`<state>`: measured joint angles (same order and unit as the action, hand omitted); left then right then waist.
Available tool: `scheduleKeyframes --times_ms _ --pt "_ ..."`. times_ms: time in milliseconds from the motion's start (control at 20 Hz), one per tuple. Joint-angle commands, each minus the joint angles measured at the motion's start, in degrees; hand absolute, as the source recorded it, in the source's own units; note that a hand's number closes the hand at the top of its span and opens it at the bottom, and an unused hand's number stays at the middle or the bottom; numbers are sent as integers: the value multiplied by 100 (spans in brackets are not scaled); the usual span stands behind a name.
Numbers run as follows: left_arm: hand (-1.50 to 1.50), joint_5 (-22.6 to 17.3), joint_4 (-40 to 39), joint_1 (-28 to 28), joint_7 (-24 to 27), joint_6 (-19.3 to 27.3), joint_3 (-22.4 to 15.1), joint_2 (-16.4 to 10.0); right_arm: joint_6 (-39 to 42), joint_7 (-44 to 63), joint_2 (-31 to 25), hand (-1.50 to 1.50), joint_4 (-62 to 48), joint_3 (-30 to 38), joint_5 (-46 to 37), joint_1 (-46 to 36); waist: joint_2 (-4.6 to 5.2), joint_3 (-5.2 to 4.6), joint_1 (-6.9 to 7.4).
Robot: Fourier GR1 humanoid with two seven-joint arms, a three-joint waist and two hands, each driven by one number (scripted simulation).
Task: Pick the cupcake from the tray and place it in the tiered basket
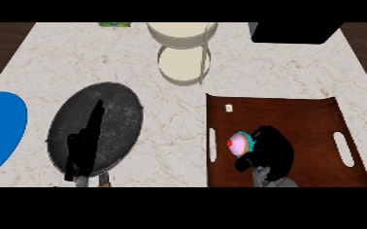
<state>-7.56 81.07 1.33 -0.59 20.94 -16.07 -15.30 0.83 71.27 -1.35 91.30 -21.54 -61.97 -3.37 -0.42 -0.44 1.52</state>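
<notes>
One cupcake [240, 144] near left edge of tray [301, 111]

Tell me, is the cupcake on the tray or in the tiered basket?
Over the tray: the cupcake sits against the right hand, well apart from the tiered basket.

The counter [86, 63] is pale cream marble with thin brownish veins, evenly lit, and it fills nearly the whole view. Beyond its far left and far right corners a dark brown, wood-grained surface [10, 34] shows; whether that is floor or wall cannot be told. A black boxy block [294, 31] sits at the counter's far edge, towards the right corner.
</notes>
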Motion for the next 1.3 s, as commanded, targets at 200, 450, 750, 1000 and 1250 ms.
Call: scheduleKeyframes --times_ms 200,450,750,1000,1250 --pt "0 -28 -173 92 -48 -54 46 -33 -898 1394 128 150 -180 -539 -412 -372 43 26 44" --pt "0 -28 -111 113 -179 -27 34 -39 -1154 1393 130 150 537 -336 -933 -852 -63 19 -84" --pt "0 -44 -112 207 -161 -33 58 -46 -1031 1392 131 150 1207 -225 -1980 -1581 -151 -11 -117" --pt "0 27 -147 245 -103 5 -44 55 -210 1393 132 150 1269 -289 -2783 -2212 -121 -29 -50" --pt "0 -49 -130 74 -149 -138 38 -26 326 1394 132 150 1260 -90 -3109 -2769 -80 -24 9"
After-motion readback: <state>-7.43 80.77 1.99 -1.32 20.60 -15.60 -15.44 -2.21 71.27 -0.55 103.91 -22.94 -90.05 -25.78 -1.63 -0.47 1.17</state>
